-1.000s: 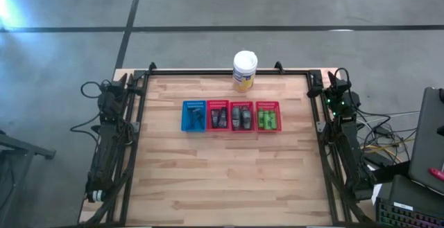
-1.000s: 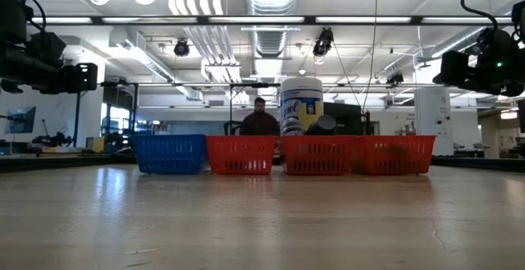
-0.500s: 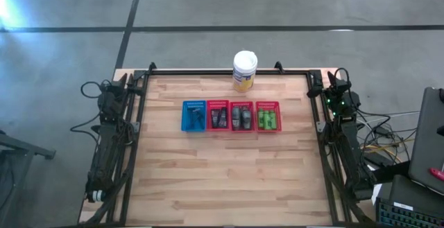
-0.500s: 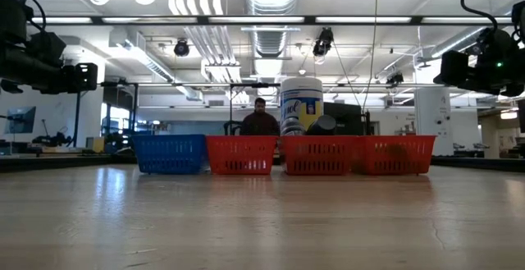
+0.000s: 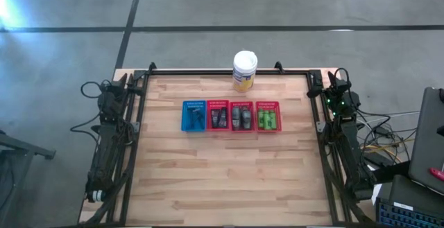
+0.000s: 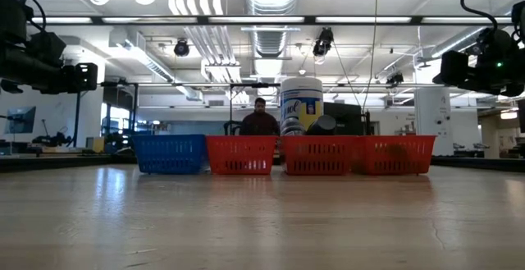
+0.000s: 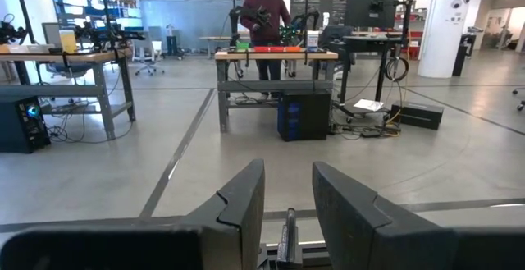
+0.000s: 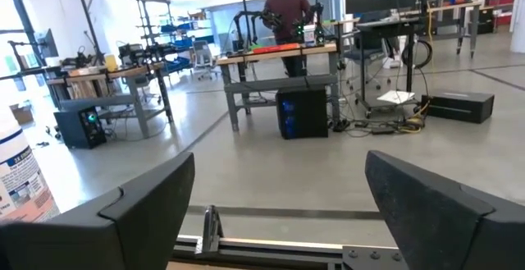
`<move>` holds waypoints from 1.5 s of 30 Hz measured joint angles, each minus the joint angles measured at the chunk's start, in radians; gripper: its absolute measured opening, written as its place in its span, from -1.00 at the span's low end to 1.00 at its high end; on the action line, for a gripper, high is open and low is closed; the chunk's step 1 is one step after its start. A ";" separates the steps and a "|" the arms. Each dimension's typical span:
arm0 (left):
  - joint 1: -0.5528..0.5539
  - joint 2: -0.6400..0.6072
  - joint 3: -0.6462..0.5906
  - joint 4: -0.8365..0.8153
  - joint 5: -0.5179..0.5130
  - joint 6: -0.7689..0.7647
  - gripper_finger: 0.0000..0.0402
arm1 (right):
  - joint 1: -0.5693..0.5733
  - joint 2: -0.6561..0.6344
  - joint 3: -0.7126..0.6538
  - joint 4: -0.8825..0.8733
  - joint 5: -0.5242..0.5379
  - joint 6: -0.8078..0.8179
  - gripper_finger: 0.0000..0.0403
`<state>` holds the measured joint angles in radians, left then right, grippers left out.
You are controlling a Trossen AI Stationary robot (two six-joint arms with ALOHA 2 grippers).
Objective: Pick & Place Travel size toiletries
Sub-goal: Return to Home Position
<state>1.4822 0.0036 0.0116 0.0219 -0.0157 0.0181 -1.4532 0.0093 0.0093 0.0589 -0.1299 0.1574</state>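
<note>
Homing looks like the step in hand. Both arms lie folded along the sides of the table (image 5: 222, 179). Left gripper (image 7: 287, 171): fingers a narrow gap apart, empty. Right gripper (image 8: 279, 167): spread wide, empty. To finish well, I'd settle each arm level and leave the load alone.

Mid-table, four baskets in a close row. The blue basket (image 6: 168, 153) holds dark items. The red baskets (image 6: 240, 155) hold dark tubes (image 5: 218, 118), grey oval tubes (image 5: 241, 117) and green mini bottles (image 5: 268, 120). Beyond them a white-lidded canister (image 5: 244, 71) stands at the far edge. A person (image 7: 267, 7) stands at a distant bench.
</note>
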 joint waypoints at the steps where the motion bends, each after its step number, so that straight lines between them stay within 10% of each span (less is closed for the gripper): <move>1: 0.000 0.000 0.000 0.000 0.000 0.000 -0.45 | 0.000 0.000 0.000 0.000 0.000 0.000 0.78; 45: 0.000 0.000 0.000 0.000 0.000 0.000 -0.45 | 0.000 0.000 0.000 -0.001 0.000 0.000 0.64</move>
<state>1.4820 0.0034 0.0116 0.0219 -0.0155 0.0184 -1.4532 0.0097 0.0096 0.0584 -0.1298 0.1574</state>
